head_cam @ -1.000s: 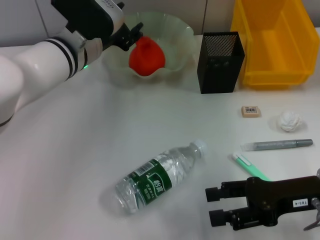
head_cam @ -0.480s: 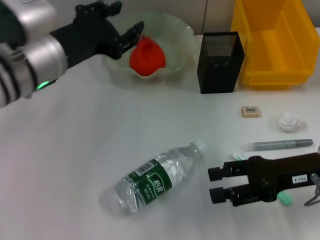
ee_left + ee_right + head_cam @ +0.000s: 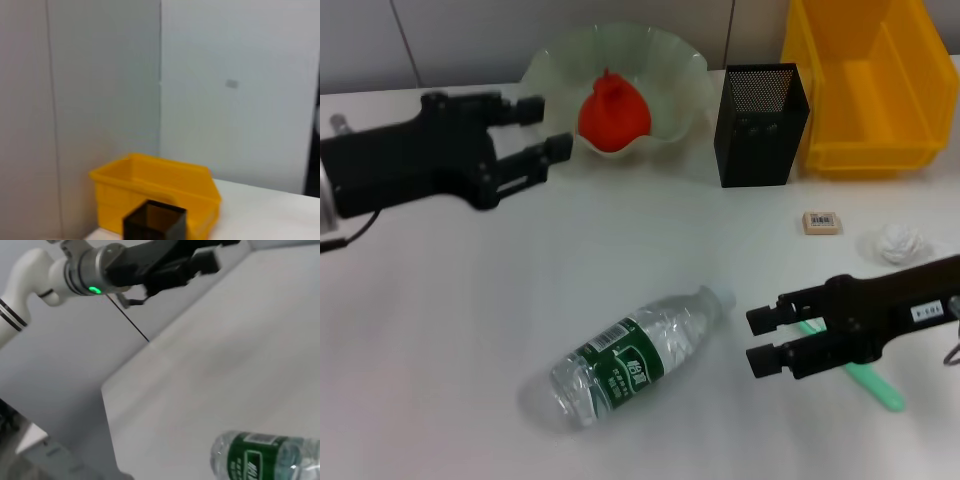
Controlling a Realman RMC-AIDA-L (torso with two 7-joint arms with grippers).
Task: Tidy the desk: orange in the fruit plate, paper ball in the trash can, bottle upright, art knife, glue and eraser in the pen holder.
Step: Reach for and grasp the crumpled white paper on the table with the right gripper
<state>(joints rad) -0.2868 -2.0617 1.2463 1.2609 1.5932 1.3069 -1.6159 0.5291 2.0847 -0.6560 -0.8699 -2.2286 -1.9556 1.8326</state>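
A clear bottle (image 3: 638,353) lies on its side on the white desk (image 3: 470,330), cap toward the right end effector (image 3: 766,340), which hangs just beside the cap, fingers apart and empty. Standing it up likely calls for a grip around the neck, then a slow tilt. The left end effector (image 3: 552,158), open and empty, hangs well beyond the bottle, near the fruit plate (image 3: 680,75) holding the orange (image 3: 614,113).

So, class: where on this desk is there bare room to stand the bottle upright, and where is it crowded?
Bare desk lies between the left gripper and the lying bottle, and left of that bottle. It is crowded by the right gripper, around the eraser, paper ball and pen holder.
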